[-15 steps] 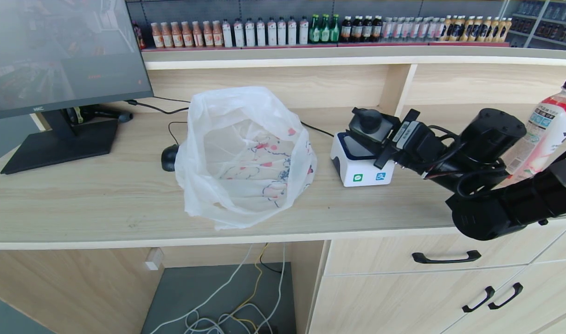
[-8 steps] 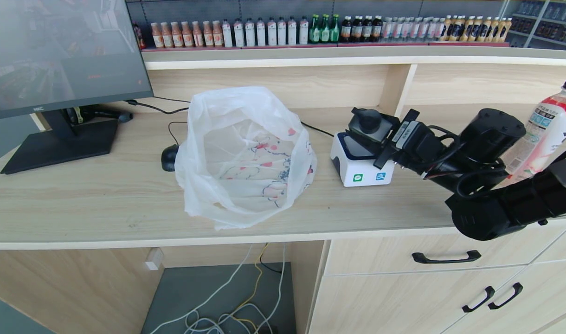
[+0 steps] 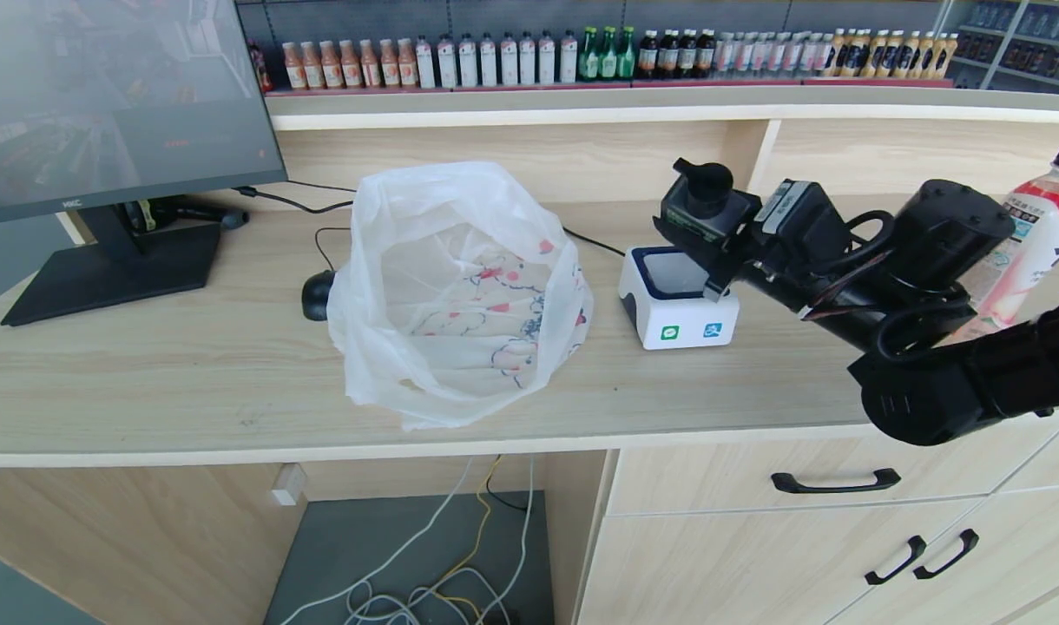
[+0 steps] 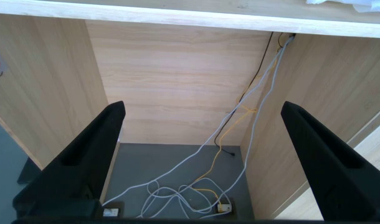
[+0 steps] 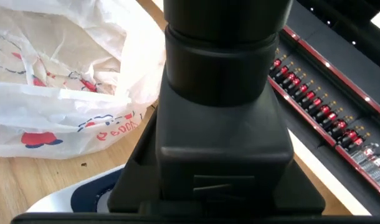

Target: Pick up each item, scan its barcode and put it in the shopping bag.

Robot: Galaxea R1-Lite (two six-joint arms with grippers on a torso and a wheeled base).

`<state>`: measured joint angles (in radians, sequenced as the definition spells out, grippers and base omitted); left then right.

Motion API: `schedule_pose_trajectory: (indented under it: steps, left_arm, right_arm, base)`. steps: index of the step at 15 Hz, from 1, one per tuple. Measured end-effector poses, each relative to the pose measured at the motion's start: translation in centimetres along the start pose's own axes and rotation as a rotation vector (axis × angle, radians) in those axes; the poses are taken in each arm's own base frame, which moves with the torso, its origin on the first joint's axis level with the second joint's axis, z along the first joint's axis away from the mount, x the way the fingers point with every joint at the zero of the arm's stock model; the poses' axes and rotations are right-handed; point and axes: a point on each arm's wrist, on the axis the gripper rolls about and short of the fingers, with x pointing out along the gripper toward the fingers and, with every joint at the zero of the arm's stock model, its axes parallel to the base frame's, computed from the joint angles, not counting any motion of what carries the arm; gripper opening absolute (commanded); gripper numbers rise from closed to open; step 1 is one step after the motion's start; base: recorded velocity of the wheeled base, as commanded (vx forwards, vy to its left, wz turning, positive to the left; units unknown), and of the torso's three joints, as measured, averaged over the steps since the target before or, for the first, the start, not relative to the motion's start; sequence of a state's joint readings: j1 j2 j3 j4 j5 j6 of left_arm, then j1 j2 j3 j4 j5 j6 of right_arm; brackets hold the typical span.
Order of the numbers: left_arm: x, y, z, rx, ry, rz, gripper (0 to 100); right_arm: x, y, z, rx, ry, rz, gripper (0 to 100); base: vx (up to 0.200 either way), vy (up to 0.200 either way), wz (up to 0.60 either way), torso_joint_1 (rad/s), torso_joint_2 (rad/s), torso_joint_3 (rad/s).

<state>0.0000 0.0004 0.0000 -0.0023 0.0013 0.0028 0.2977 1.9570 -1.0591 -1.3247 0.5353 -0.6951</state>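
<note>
A dark, squarish container with a round cap (image 3: 701, 213) hangs just above the white barcode scanner (image 3: 679, 304), held by my right gripper (image 3: 727, 247), which is shut on it. In the right wrist view the container (image 5: 221, 124) stands close up, with the scanner's blue-rimmed window (image 5: 84, 194) beneath it. The translucent shopping bag (image 3: 460, 286) with its red and blue print stands open on the counter to the scanner's left; the right wrist view has the bag (image 5: 65, 74) too. My left gripper (image 4: 202, 155) is open below the counter top, nothing between its fingers.
A pink-labelled drink bottle (image 3: 1029, 243) stands at the counter's right end behind my right arm. A monitor (image 3: 104, 95) and a black mouse (image 3: 318, 295) are left of the bag. Loose cables (image 4: 240, 155) hang under the counter. Drawers (image 3: 833, 482) sit below right.
My right arm has lifted the dark container up off the scanner window and tilted it more upright. The bag, scanner and left gripper have not moved.
</note>
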Motion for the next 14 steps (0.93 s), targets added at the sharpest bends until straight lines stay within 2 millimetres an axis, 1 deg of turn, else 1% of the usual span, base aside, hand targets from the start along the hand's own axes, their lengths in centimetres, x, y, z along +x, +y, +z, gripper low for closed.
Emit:
schedule_pose_trajectory:
  steps: [3,6,10,12,14]
  left_arm:
    - [0.0,0.0,0.0,0.000,0.000,0.000,100]
    - [0.0,0.0,0.0,0.000,0.000,0.000,100]
    - [0.0,0.0,0.0,0.000,0.000,0.000,100]
    - [0.0,0.0,0.0,0.000,0.000,0.000,100]
    - [0.0,0.0,0.0,0.001,0.000,0.000,100]
  right_arm:
    - [0.0,-0.7,2.5,0.144,-0.001,-0.088,0]
    - [-0.4,-0.5,4.4,0.288,-0.034,-0.128,0]
    - [-2.3,0.4,5.2,0.430,-0.049,-0.172,0]
    - [-3.0,0.6,5.2,0.488,-0.022,-0.276,0]
    - [-3.6,1.6,5.0,0.522,0.040,-0.334,0]
  base:
    - [0.000,0.000,0.00,0.000,0.00,0.000]
    - [0.000,0.000,0.00,0.000,0.00,0.000]
    - [0.000,0.000,0.00,0.000,0.00,0.000]
    - [0.000,0.000,0.00,0.000,0.00,0.000]
    - [0.000,0.000,0.00,0.000,0.00,0.000]
